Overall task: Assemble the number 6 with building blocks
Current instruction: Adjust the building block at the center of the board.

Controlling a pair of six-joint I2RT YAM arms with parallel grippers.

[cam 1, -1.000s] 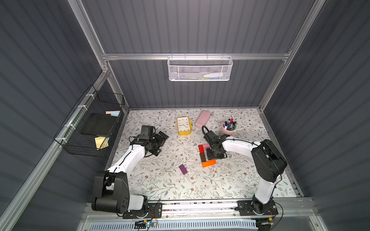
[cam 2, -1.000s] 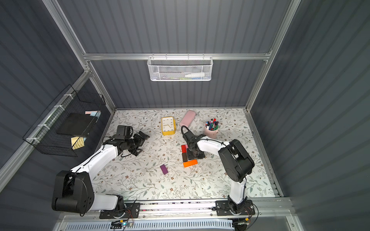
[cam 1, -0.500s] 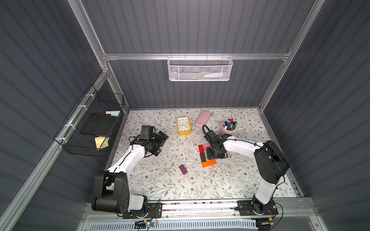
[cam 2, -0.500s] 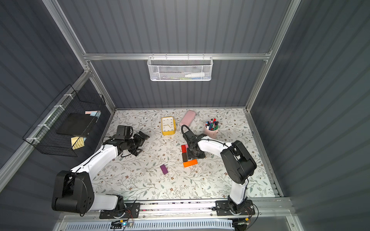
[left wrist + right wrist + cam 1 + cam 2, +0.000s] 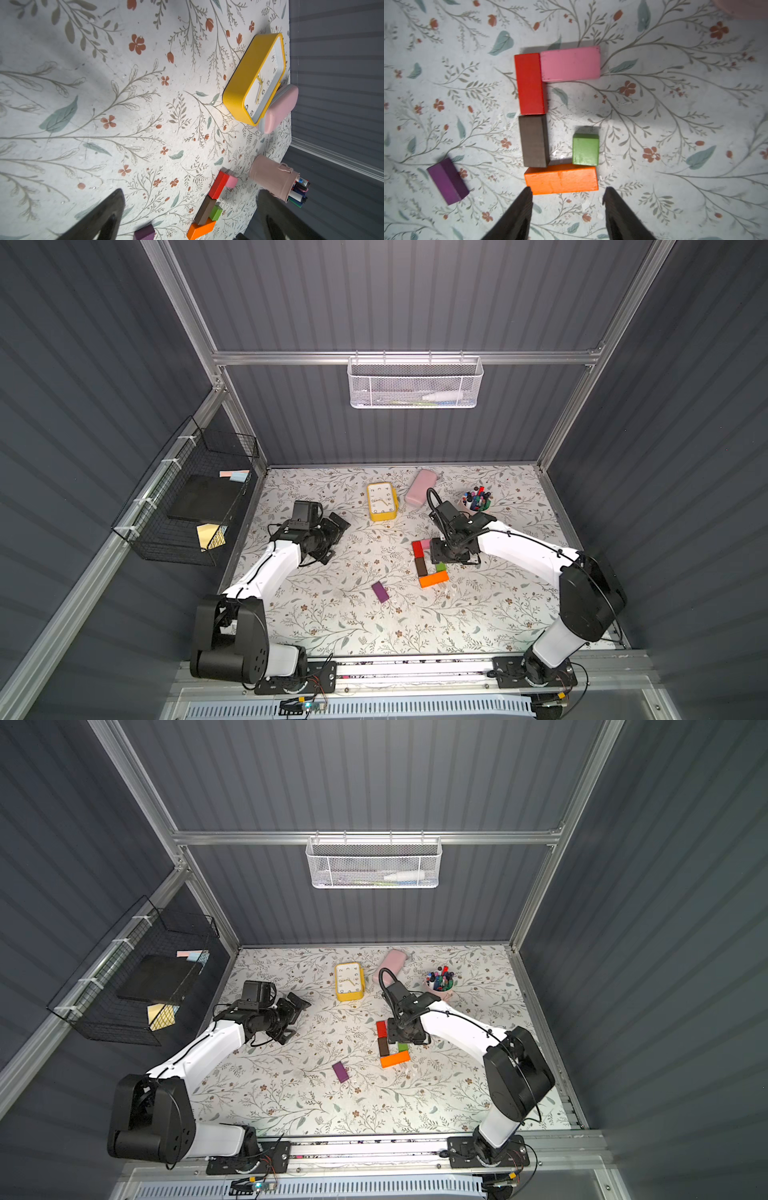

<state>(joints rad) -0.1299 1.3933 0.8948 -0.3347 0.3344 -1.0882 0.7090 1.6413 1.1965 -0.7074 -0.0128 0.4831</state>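
Cell: dark grey ribbed walls on three sides, aluminium frame posts, a white mesh basket (image 5: 414, 383) hung on the back rail and a black wire basket (image 5: 187, 506) on the left wall. The worktop (image 5: 332, 614) is a pale sheet printed with leaves and small red flowers. Near its back edge stand a yellow square clock (image 5: 381, 502), a rounded pink case (image 5: 420, 487) and a pink cup of markers (image 5: 476, 504). Number 6, part-built, lies right of the worktop's centre: red block (image 5: 529, 83) and dark brown block (image 5: 533, 141) end to end, pink block (image 5: 570, 63) butted against the red one's far end, long orange block (image 5: 560, 179) at the brown one's near end, green cube (image 5: 585, 148) touching the orange one. The middle gap is open. The purple block (image 5: 447, 180) lies apart, skewed, toward the front-left. Right gripper (image 5: 568, 190) hangs over the digit, fingers apart, empty. Left gripper (image 5: 338, 524) sits near the left edge, fingers apart, empty.
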